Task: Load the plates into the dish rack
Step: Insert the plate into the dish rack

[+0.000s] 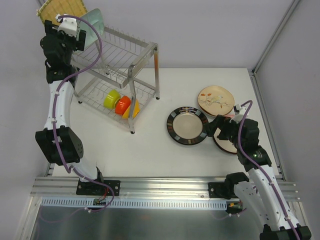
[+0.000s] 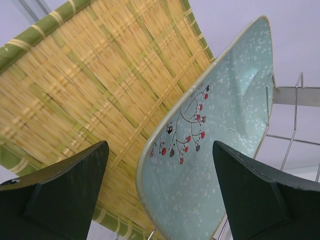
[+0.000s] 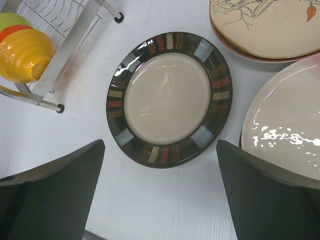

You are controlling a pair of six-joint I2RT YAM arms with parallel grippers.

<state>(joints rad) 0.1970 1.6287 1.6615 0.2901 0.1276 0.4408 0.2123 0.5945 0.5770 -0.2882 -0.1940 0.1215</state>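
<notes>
Your left gripper (image 2: 160, 146) is up at the far left end of the rack's (image 1: 145, 47) top tier with its jaws spread. The teal plate (image 2: 215, 130) stands on edge in the gap between them, and no finger can be seen pressing on it. The rim is clear of the left finger, but at the right finger I can't tell. The plate looks to be carried by the wires, not by you. Just behind it the yellow plate (image 2: 95, 80) also stands on edge, face to face with the teal one and very close. Plates go upright like this so that each takes one slot and the tier holds more. Below, three bowls (image 1: 120, 103) sit in the lower tier. Your right gripper (image 3: 160, 150) hangs low over the table (image 1: 150, 150) with its jaws wide apart and nothing between them. The dark-rimmed plate (image 3: 169, 99) lies flat just ahead of its fingertips, roughly centred in the gap. A glossy plate (image 3: 287, 125) lies under the right finger, and the floral plate (image 3: 265, 25) lies beyond it on top of another. All of these lie flat and well apart from the rack, so by my reckoning they are the ones left to load.
</notes>
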